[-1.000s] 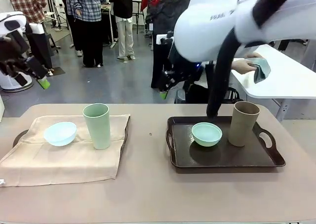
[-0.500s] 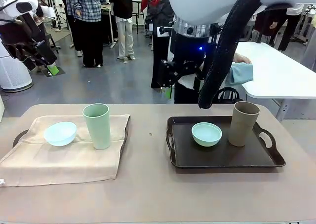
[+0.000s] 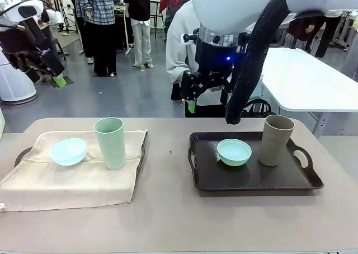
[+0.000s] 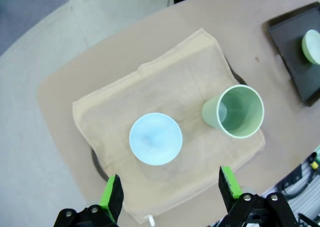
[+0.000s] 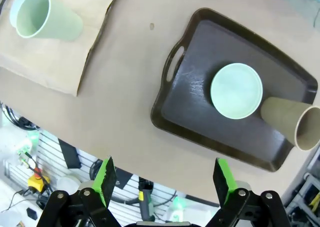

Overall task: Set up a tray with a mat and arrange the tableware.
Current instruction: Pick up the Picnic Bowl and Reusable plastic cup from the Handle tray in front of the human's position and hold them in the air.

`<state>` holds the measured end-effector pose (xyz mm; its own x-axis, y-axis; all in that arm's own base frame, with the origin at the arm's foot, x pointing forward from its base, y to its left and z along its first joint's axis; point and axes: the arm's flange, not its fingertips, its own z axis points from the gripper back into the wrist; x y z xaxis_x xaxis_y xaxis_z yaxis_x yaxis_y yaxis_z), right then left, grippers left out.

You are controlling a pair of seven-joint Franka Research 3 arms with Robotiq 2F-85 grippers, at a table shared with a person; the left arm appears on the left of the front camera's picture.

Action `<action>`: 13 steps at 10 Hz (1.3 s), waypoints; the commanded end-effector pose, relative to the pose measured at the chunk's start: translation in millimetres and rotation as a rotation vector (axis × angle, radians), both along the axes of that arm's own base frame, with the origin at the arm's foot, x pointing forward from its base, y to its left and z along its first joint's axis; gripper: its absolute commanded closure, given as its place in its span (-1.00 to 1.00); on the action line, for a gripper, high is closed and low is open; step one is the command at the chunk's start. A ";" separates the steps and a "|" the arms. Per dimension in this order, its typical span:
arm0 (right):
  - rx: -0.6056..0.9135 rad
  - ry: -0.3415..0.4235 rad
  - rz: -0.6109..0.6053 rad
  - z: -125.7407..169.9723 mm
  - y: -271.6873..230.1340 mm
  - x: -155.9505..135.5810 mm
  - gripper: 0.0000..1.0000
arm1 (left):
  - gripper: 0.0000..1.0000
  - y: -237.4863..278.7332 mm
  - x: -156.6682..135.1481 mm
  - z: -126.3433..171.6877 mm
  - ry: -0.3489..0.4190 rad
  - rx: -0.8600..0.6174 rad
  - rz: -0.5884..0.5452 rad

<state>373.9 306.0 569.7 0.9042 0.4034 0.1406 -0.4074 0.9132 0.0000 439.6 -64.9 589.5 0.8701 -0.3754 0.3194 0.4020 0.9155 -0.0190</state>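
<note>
Hanging high above the desk (image 3: 168, 220), both end effectors are seen with their fingers spread wide apart and nothing held between them. Two bowls, two cups, two trays and one mat are counted. Under the left end effector (image 4: 169, 187), the single beige mat (image 4: 175, 72) is spread over a tray (image 3: 21, 154), of which a dark rim is seen at the mat's edges. On the mat, the pale blue bowl (image 4: 155, 138) is found straight ahead of the fingers, and the light green cup (image 4: 235, 112) is stood upright just beside it, toward the finger at the picture's right. Under the right end effector (image 5: 164, 176), the second tray (image 5: 195, 112), dark brown with its floor showing, is seen ahead of the fingers. The mint green bowl (image 5: 236, 90) is set on it, and the tan-brown cup (image 5: 290, 119) is stood upright just beside the bowl, out past the finger at the picture's right. The two trays are kept apart, with bare desk between them
</note>
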 end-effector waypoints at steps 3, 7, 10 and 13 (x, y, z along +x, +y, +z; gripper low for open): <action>0.001 -0.020 0.008 -4.6 -2.2 0.1 -1.00 | -1.00 0.5 -1.4 -2.1 -0.005 -0.004 -0.012; 0.089 0.036 -0.194 12.7 -66.6 10.2 -1.00 | -1.00 16.7 1.9 0.4 0.043 -0.014 0.035; 0.188 0.105 -0.414 18.4 -181.3 0.8 -1.00 | -1.00 54.7 1.0 3.2 0.166 -0.146 0.054; 0.439 0.101 -0.639 22.7 -315.1 -29.3 -1.00 | -1.00 85.6 10.6 2.9 0.255 -0.256 0.133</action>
